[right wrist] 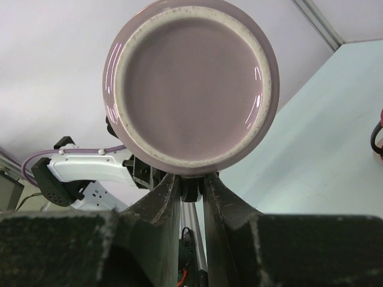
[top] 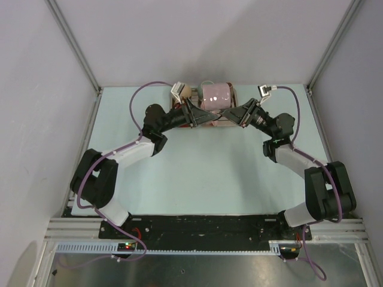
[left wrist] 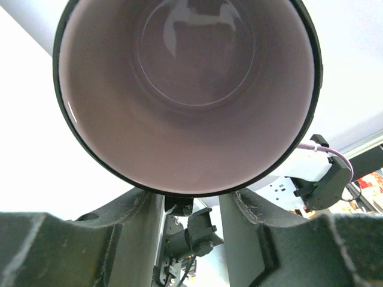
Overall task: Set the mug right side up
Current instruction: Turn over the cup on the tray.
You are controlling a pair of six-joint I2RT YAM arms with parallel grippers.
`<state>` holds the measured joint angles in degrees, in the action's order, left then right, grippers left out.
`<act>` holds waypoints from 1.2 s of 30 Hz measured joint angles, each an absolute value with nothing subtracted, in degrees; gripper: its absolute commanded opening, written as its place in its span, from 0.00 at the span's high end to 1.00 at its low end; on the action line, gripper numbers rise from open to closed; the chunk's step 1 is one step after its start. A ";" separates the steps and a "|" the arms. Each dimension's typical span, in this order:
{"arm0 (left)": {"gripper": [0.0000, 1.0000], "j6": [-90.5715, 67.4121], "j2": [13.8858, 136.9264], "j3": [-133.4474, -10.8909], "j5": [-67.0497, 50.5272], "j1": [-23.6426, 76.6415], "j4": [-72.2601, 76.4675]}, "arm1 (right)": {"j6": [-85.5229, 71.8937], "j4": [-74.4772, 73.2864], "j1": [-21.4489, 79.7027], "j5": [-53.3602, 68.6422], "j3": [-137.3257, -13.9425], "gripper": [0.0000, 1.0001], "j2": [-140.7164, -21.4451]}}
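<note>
Top view: the mug is on its side above the far end of the bench, right between my two tools. The left tool is at its mouth end and the right tool at its base end. The mug hangs clear of the bench.

Left wrist: I look straight into the mug's open mouth, just above the left tool. Its jaws stand apart. The rim dips toward the gap, and I can't tell if either finger touches it.

Right wrist: the mug's flat base faces me, directly above the right tool. Its jaws are nearly together, pinching a small dark part at the mug's lower edge.
</note>
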<state>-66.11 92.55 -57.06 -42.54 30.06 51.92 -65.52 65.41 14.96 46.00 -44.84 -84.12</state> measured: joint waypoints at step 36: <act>1.00 -65.39 92.12 -55.53 -42.13 28.77 52.38 | -65.52 65.98 15.57 47.03 -44.80 0.88 -85.52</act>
